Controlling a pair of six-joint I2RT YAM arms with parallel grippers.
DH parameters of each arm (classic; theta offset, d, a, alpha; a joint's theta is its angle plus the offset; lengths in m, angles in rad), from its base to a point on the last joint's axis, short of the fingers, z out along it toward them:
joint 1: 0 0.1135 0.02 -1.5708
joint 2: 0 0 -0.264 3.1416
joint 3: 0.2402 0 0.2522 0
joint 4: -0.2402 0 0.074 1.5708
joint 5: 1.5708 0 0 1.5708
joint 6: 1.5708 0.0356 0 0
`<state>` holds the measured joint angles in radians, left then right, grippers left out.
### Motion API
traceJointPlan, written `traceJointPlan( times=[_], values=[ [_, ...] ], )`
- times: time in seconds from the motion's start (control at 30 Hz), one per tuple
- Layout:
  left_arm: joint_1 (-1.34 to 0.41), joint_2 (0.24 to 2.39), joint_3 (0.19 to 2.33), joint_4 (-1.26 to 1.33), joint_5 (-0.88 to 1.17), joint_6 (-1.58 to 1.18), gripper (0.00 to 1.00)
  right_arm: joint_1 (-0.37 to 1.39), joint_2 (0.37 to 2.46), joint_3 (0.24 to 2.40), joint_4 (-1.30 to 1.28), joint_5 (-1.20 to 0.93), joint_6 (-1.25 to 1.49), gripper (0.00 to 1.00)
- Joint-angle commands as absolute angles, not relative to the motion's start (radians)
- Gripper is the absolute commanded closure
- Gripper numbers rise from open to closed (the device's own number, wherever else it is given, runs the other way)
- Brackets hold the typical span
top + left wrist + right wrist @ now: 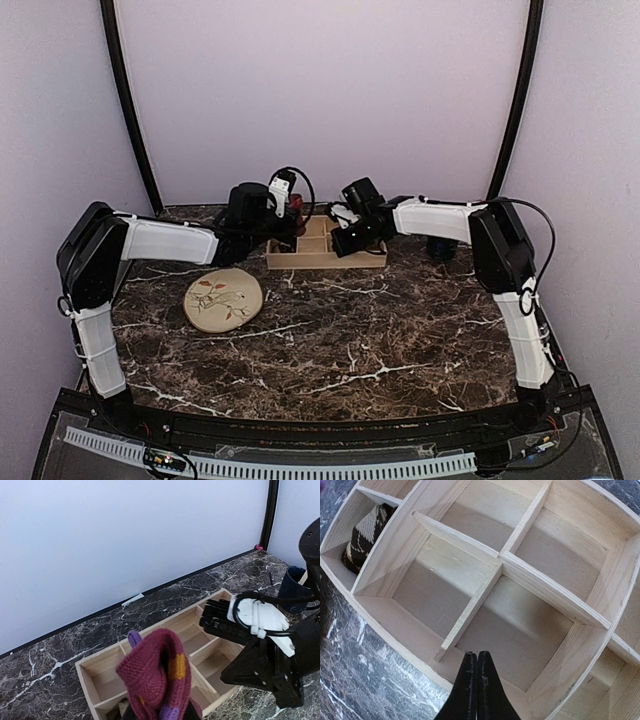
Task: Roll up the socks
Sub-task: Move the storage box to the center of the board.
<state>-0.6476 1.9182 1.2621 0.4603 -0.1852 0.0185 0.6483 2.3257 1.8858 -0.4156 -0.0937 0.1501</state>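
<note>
2 white-shelled arms (165, 240), black joints (92, 255), looped black cables (303, 184), black tapered right hand (474, 655)

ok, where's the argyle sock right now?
Right wrist view, upper left: the argyle sock sits in the narrow end compartment of the wooden tray, apart from the shut right gripper at the tray's near edge.

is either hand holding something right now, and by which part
The left hand grips the magenta sock around its middle, the bunched top free. The right hand is shut, empty.
</note>
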Motion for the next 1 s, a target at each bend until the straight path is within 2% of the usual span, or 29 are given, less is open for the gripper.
traceJointPlan(
  times=[0.0, 0.3, 0.67, 0.97],
  values=[
    [-0.627, 1.843, 1.235, 0.453, -0.2, 0.034, 1.0, 0.7, 2.303, 1.763, -0.605, -0.132, 0.114, 1.0],
    [-0.59, 1.84, 1.208, 0.469, -0.145, 0.042, 1.0, 0.782, 2.16, 1.574, -0.557, -0.104, 0.14, 1.0],
    [-0.58, 1.874, 1.191, 0.455, 0.137, 0.067, 1.0, 0.807, 2.001, 1.36, -0.419, -0.045, 0.224, 1.0],
    [-0.581, 1.884, 1.163, 0.378, 0.326, 0.047, 1.0, 0.81, 1.896, 1.313, -0.384, -0.015, 0.236, 1.0]
  ],
)
